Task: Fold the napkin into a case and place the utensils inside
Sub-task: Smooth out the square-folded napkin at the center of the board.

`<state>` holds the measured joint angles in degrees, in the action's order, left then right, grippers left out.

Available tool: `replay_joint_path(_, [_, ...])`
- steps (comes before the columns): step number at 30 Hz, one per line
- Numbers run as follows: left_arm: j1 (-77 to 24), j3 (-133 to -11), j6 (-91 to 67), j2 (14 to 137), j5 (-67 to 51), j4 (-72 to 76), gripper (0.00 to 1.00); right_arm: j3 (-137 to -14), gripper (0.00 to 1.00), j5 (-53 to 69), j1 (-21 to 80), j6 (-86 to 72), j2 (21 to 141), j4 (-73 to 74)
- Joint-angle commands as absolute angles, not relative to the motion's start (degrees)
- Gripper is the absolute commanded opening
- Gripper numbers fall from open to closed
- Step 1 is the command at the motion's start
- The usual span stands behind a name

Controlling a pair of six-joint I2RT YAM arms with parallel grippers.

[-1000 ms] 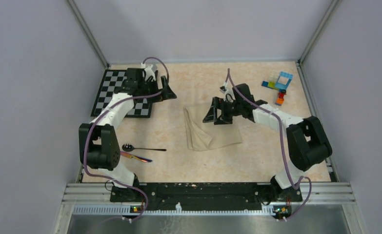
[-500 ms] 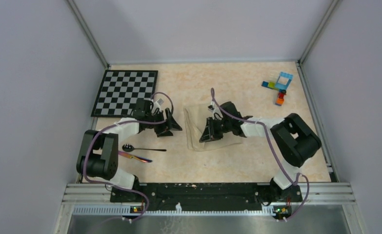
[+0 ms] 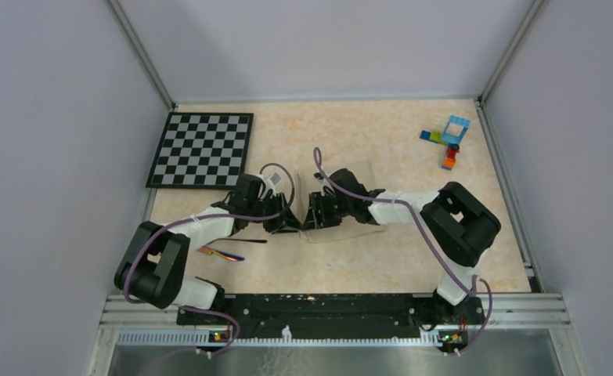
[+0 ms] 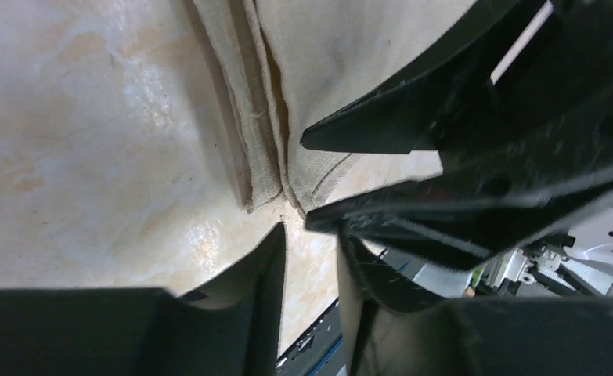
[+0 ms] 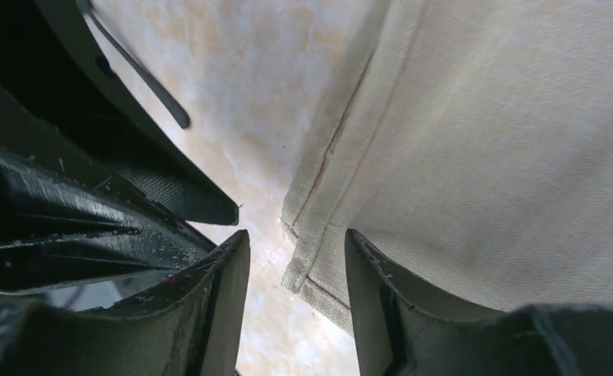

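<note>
Pinching that near-left corner of the napkin [image 5: 483,157] cleanly is the job. It lies part-folded mid-counter [image 3: 365,266], right fingers [image 5: 373,290] half open astride the corner, left fingers [image 4: 260,266] narrowly apart just short of it, both empty. I'd catch every layer at once, else the fold probably slips.

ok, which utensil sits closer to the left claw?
The black spoon: its thin handle ends just short of the left claw, and its bowl is hidden under the left arm. The rainbow-tinted piece lies farther away, below it in the top view.
</note>
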<state>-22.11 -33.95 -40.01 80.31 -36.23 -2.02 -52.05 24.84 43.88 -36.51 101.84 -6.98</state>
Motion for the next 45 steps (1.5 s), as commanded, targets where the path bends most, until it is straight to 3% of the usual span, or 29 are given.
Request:
replay_joint_path(1, [-23.1,-32.5,-42.0,80.8,-34.3,3.7,0.31,-55.6,0.5,12.6,50.5,-24.9,99.2,0.5])
replay_joint_path(3, [-23.2,-31.8,-42.1,80.5,-33.0,3.3,0.23,-54.4,0.52,7.1,53.0,-20.8,98.2,1.2])
replay_joint_path(5, [-23.2,-30.6,-42.3,79.1,-31.5,3.0,0.23,-52.1,0.53,3.4,54.9,-17.8,97.1,-1.9])
replay_joint_path(9, [-23.2,-28.0,-43.2,75.3,-29.8,2.8,0.27,-48.2,0.54,0.2,56.7,-13.9,94.3,-6.3])
replay_joint_path(11, [-23.2,-27.1,-43.4,74.4,-29.5,2.9,0.35,-46.3,0.54,0.2,57.5,-11.3,92.9,-9.0])
replay_joint_path(13, [-23.2,-26.6,-44.0,75.3,-30.3,3.7,0.38,-45.0,0.53,-1.6,59.2,-7.9,92.2,-10.6])
replay_joint_path(18, [-23.2,-26.8,-45.5,78.5,-32.8,7.4,0.35,-42.9,0.45,-6.6,62.7,-2.8,91.3,-13.2])
replay_joint_path(22, [-23.2,-27.3,-45.8,79.8,-33.4,8.4,0.33,-41.1,0.44,-11.2,64.4,-1.8,90.0,-14.9])
replay_joint_path(32, [-23.7,-26.7,-48.3,84.3,-34.9,13.3,0.29,-40.6,0.32,-13.7,66.9,-1.1,92.8,-17.9])
replay_joint_path(45, [-23.8,-25.6,-48.4,85.9,-35.1,14.8,0.28,-39.7,0.31,-17.3,67.8,-1.7,95.7,-19.7])
